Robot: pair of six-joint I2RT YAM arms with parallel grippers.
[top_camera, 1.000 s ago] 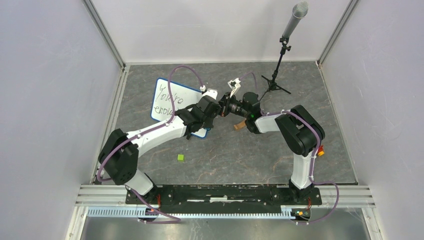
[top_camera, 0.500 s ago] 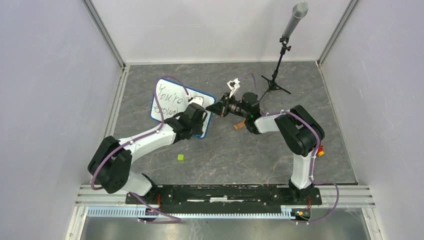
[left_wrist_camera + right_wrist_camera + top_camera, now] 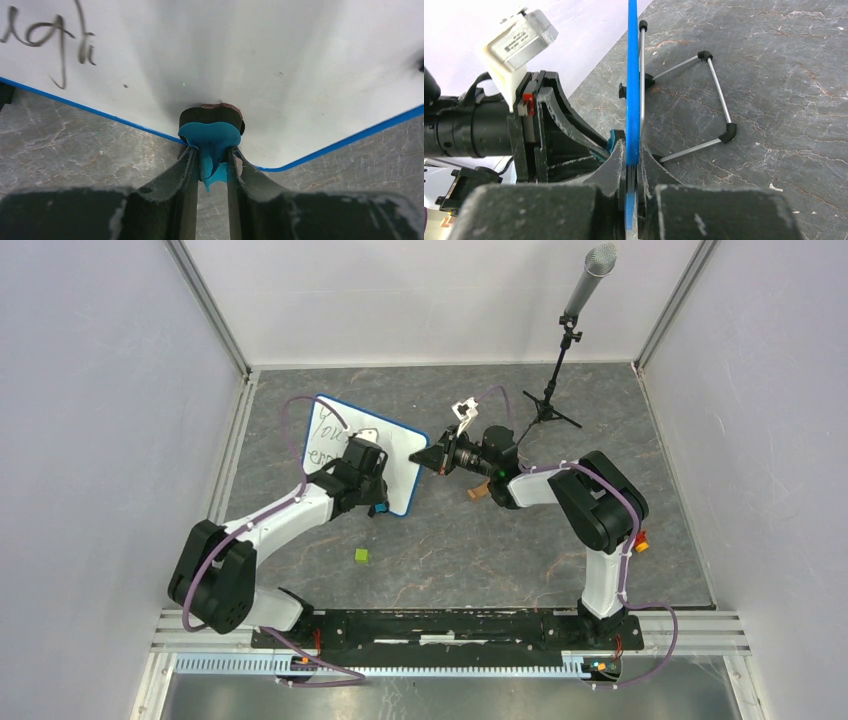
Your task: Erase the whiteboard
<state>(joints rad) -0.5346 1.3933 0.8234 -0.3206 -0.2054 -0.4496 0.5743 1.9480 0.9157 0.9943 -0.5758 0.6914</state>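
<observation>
One whiteboard (image 3: 398, 462) is counted left of the frame's centre, and two lines of black handwriting are made out on it. Two arms are seen, each ending in one gripper: the left gripper (image 3: 212, 156) and the right gripper (image 3: 631, 167), two in all. One blue eraser (image 3: 210, 135) is counted. One small green cube (image 3: 361, 555) is counted below the centre, one brown piece (image 3: 479, 491) near the middle, and one microphone (image 3: 598, 262) on one tripod stand (image 3: 548, 405) in the upper right.
</observation>
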